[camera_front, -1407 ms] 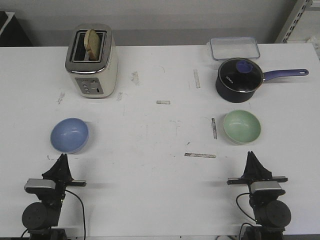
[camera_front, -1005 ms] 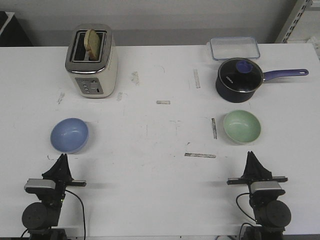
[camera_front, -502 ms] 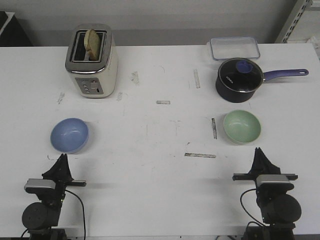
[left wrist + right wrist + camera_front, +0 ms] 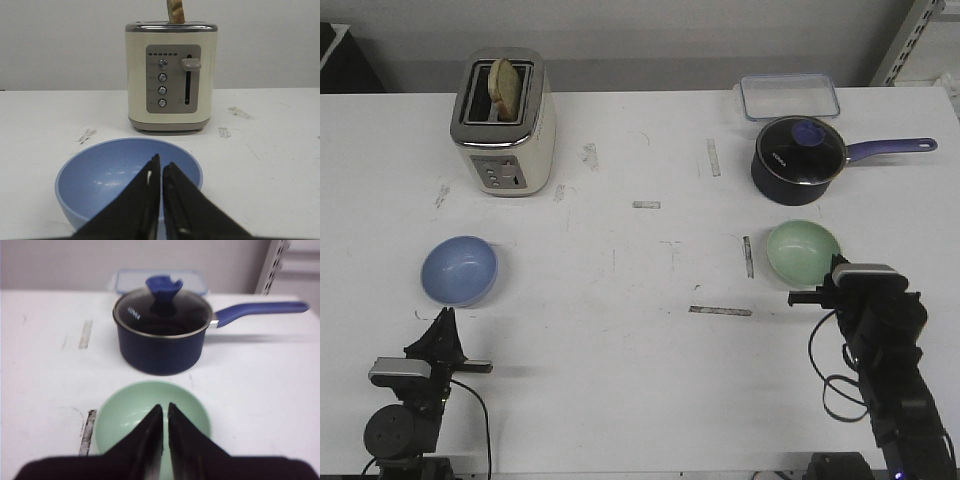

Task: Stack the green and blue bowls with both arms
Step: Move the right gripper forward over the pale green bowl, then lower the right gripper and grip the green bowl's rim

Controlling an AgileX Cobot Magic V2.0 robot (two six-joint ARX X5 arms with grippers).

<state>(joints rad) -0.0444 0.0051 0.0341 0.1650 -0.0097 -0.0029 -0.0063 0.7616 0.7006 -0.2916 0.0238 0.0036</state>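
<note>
The blue bowl (image 4: 459, 270) sits upright on the white table at the left, just ahead of my left gripper (image 4: 445, 314). In the left wrist view that gripper (image 4: 161, 163) is shut and empty, its tips in line with the blue bowl (image 4: 100, 182). The green bowl (image 4: 802, 251) sits at the right, in front of the saucepan. My right gripper (image 4: 836, 266) is raised over the bowl's near right rim. In the right wrist view it (image 4: 165, 408) is shut and empty, hanging above the green bowl (image 4: 125, 415).
A cream toaster (image 4: 503, 122) holding a slice of bread stands at the back left. A dark saucepan with a purple handle (image 4: 798, 158) and a clear lidded container (image 4: 789, 96) stand at the back right. Grey tape marks (image 4: 720, 311) dot the table.
My right arm has lifted off its rest spot and moved forward over the green bowl's near rim. The left arm and both bowls have not moved.
</note>
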